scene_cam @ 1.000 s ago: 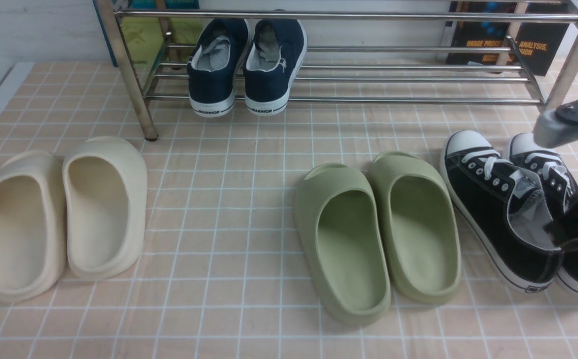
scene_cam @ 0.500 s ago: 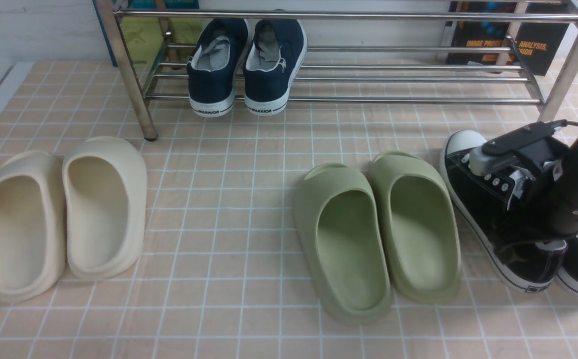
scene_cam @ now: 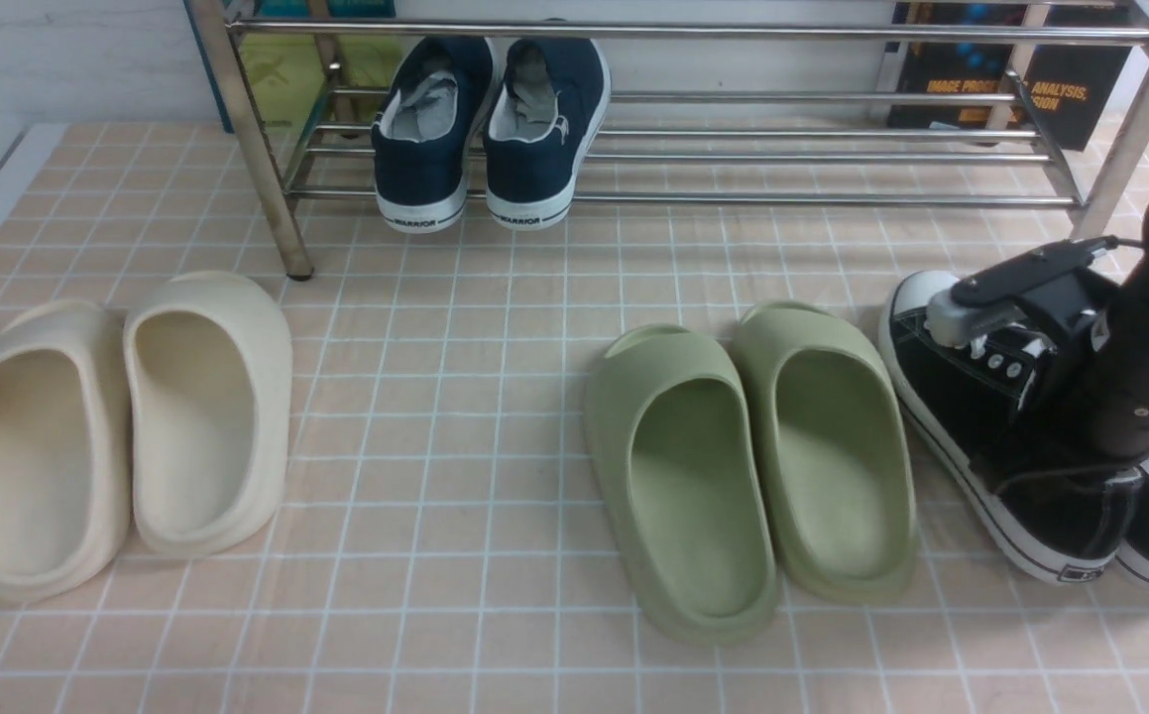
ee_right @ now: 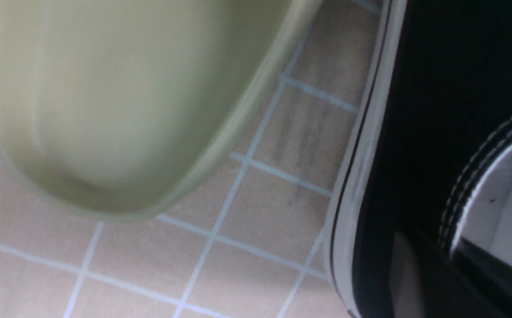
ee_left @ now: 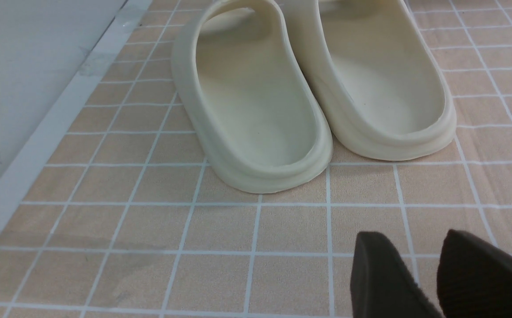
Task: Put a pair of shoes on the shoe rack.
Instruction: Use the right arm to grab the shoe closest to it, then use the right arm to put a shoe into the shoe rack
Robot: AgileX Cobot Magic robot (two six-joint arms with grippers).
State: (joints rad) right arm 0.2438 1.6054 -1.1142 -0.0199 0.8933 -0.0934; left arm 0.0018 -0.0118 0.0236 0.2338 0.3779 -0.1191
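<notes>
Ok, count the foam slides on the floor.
4: left cream slide, right cream slide, together far left; left green slide, right green slide, together right of centre. None seems hidden.

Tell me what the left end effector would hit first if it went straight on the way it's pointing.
Probably the heel of the cream slide directly ahead of the left end effector; only bare floor shows between, though depth is unclear.

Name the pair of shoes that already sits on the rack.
The navy sneakers, heels outward on the rack's lower rods. The cream slides, green slides and black sneakers all stand on the tiled floor in front of it.
</notes>
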